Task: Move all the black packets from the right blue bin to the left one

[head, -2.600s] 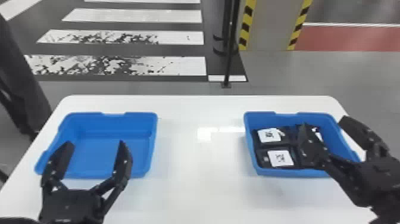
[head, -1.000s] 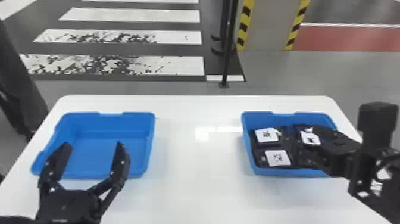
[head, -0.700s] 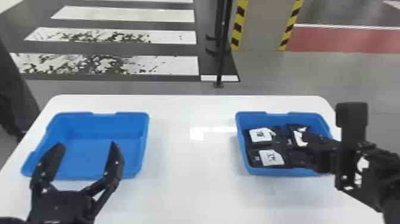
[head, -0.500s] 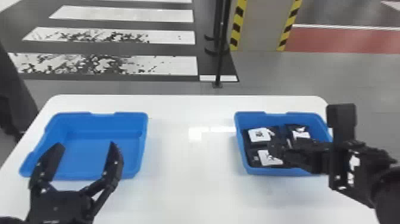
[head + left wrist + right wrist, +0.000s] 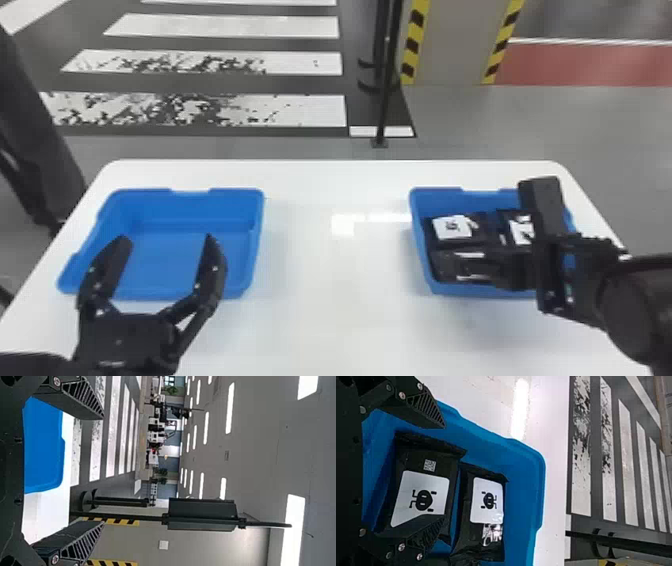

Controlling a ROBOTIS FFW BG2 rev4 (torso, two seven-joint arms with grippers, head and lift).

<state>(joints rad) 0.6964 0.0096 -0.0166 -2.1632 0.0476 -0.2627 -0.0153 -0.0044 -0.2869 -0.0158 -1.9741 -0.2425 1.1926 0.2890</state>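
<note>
Black packets [image 5: 451, 244] lie inside the right blue bin [image 5: 482, 201], all on the landmark's floor. At least three white labels [image 5: 452, 227] face up. Two packets at the bin's left side lie one beyond the other, a QR patch [image 5: 430, 465] on the nearer one.

Right gripper [image 5: 452, 266] in the bin, low over the nearer left packet. Open, fingers spread; one finger [image 5: 415, 526] crosses in front of that packet's label. Contact with the packet: cannot tell.

Bin sits on a white table [image 5: 325, 310], toward the right end.

Left blue bin [image 5: 175, 197] on the same table, well apart from the right one, to its left. Left gripper [image 5: 166, 239] over that bin, fingers wide apart, nothing between them.

Beyond the right bin, past the table: grey pillar [image 5: 447, 45], edges striped yellow and black. Just left of that, a dark pole [image 5: 385, 100]. Farther left, white floor stripes [image 5: 300, 110].
</note>
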